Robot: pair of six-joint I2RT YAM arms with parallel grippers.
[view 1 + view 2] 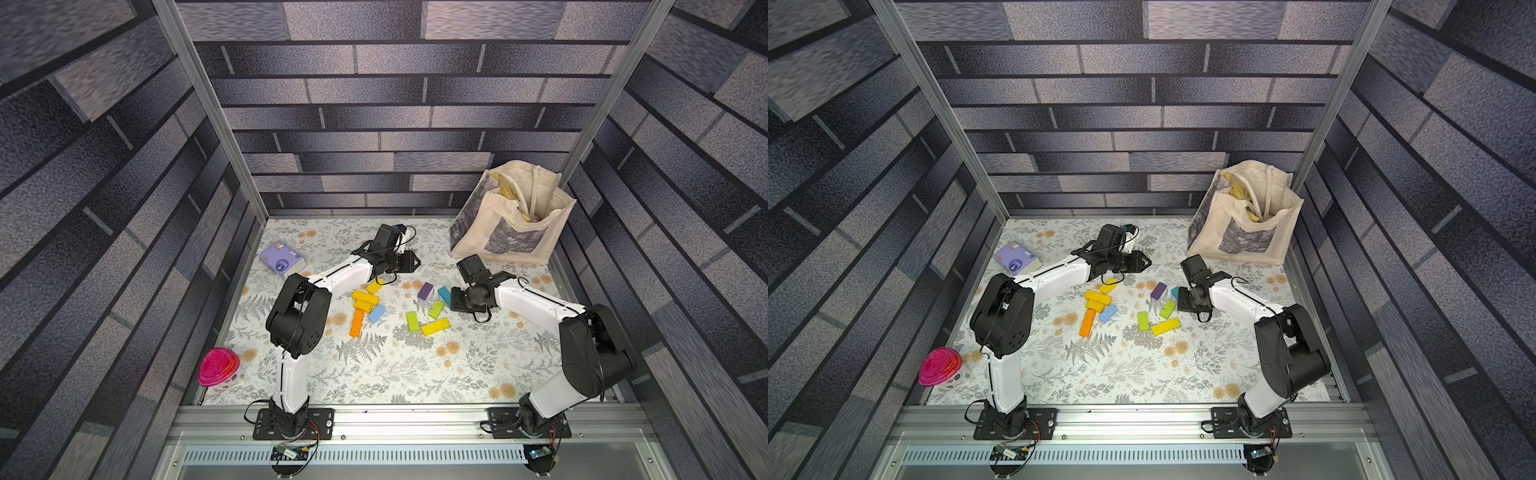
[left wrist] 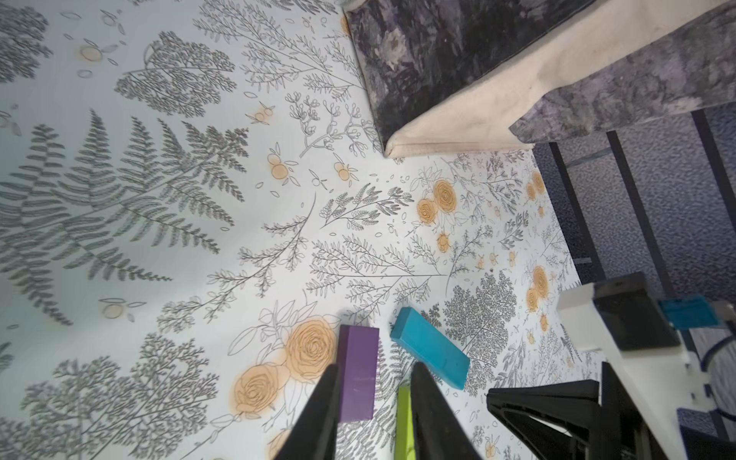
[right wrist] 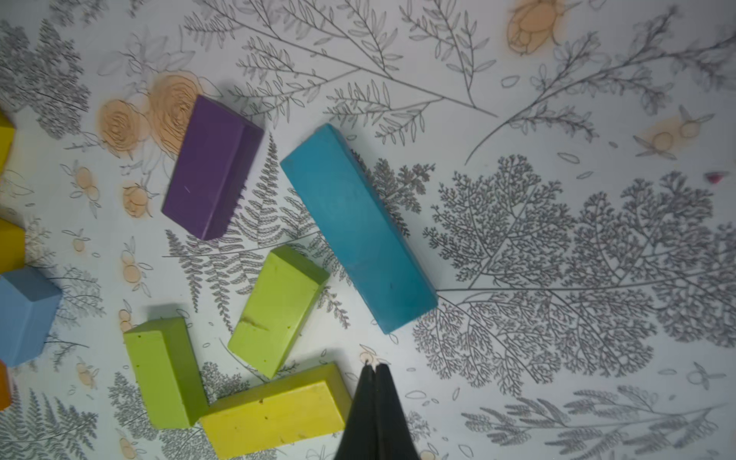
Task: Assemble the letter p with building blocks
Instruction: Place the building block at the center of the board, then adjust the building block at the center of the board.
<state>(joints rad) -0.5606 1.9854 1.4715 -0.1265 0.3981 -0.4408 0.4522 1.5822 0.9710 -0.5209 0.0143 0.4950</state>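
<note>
The building blocks lie in two loose groups mid-table. On the left side are yellow blocks [image 1: 365, 297], a light blue one [image 1: 376, 313] and an orange one [image 1: 357, 323]. On the right side are a purple block [image 1: 425, 291], a teal block [image 1: 444, 295], two lime ones [image 1: 436, 309] [image 1: 412, 321] and a long yellow one [image 1: 435, 327]. My left gripper [image 2: 376, 366] hovers behind the blocks, its jaws a little apart with nothing between them; the purple block [image 2: 358, 374] lies on the table beyond. My right gripper [image 3: 373, 366] is shut and empty, just beside the long yellow block [image 3: 275, 414] and near the teal block [image 3: 354, 227].
A cream tote bag [image 1: 511, 220] stands in the back right corner. A purple tissue packet [image 1: 281, 258] lies at the back left. A pink-lidded container [image 1: 218, 368] sits at the front left edge. Walls close in on three sides.
</note>
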